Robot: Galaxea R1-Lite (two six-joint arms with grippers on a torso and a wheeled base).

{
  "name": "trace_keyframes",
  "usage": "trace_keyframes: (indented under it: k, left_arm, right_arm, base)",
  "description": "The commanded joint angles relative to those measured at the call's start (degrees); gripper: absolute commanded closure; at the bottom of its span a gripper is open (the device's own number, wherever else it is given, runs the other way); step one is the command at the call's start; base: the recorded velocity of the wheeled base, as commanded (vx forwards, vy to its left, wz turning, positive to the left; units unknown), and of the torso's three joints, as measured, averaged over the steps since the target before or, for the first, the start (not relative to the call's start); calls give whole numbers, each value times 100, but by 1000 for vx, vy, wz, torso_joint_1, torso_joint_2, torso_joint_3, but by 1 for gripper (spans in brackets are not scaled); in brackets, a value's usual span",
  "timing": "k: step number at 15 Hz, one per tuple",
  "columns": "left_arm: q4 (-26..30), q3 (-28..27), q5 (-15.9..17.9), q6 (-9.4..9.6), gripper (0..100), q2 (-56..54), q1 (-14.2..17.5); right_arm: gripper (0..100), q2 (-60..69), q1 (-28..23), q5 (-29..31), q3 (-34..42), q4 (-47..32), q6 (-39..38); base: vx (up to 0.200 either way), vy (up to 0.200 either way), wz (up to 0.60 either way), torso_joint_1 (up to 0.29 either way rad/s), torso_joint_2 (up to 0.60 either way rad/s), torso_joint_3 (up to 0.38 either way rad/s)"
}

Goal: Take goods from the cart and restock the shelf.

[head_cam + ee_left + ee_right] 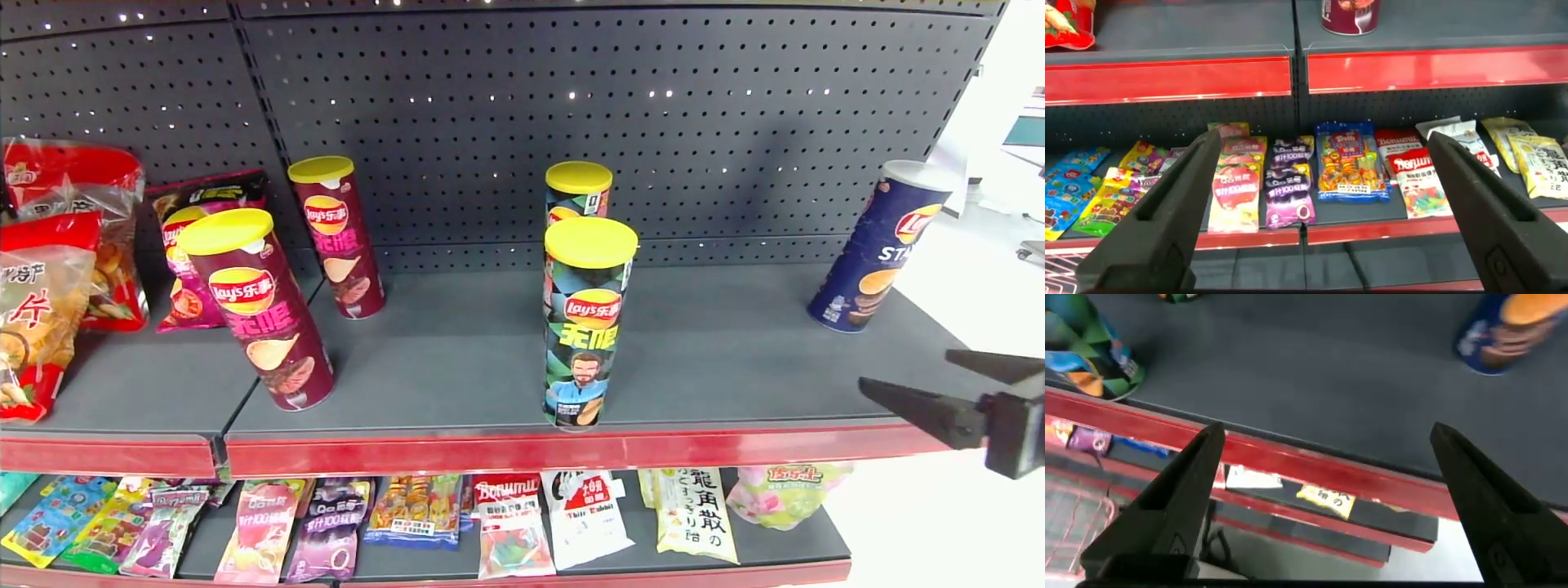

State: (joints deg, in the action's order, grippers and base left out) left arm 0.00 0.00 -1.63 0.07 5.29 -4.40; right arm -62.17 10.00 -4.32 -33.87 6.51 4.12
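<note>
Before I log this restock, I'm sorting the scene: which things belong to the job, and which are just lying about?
Job: shelf, front maroon can, rear maroon can, front patterned can, rear patterned can, blue can, open left hand, open right hand.
Lying about: snack bags at the shelf's left, sweet packets on the lower shelf.

Pinpoints of light shine through a dark grey perforated metal back panel (694, 106). Below it lies a grey, red-lipped shelf deck (718, 343); right of it, bright white floor (980, 286).
</note>
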Motion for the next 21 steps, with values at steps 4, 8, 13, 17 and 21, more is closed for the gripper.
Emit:
trace_keyframes:
  k: [4,8,13,17,21]
  left_arm:
    - [0,0,14,1,0,42,-8]
    - [0,0,14,-7,0,33,-8]
    - [0,0,14,-7,0,33,-8]
    - [0,0,5,-7,0,33,-8]
    - [0,0,14,-7,0,33,-8]
  right_arm:
    - [0,-1508,319,168,-182,377,36]
    - [0,-1385,328,581,-226,377,36]
    - [0,-1087,398,590,47,369,54]
    - [0,-753,653,581,284,369,194]
    - [0,-665,802,590,363,369,230]
  base:
    - [0,0,0,0,0,0]
    - [0,0,0,0,0,0]
    - [0,0,0,0,0,0]
    - [0,0,0,0,0,0]
    - [0,0,0,0,0,0]
